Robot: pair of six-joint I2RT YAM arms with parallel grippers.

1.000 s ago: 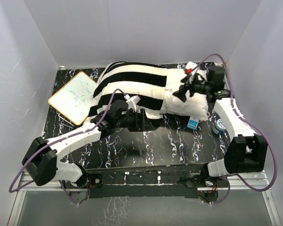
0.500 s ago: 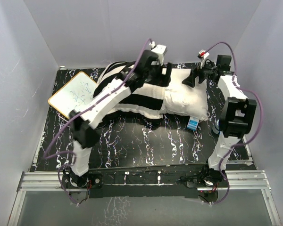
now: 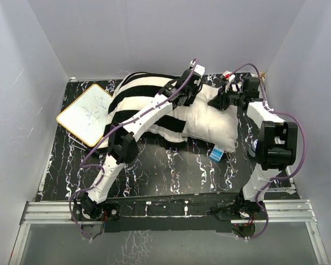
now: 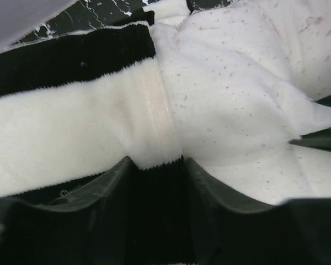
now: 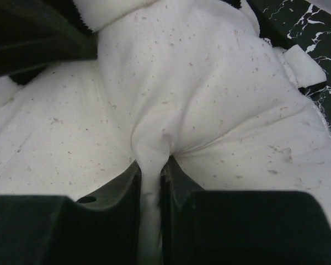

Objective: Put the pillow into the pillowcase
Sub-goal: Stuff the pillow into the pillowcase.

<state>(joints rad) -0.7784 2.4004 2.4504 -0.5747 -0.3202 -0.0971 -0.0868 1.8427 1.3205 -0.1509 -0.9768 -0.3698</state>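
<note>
Two claws each hold cloth at the far side of the table. The right gripper (image 5: 150, 171) is nipped narrowly on a raised fold of the pillow (image 5: 209, 83), its jaws almost together with white fabric squeezed between them. The left gripper (image 4: 156, 165) is mostly closed, clasping the hem of the pillowcase (image 4: 60, 127) where the striped rim meets the white cushion. From above, the pillow's left part sits inside the pillowcase's mouth and its right part lies bare at the far right of the table (image 3: 171, 165). A small blue and white box (image 3: 216, 153) lies just beside the pillow's near corner, and a whiteboard (image 3: 85, 113) rests left of the pillowcase.
</note>
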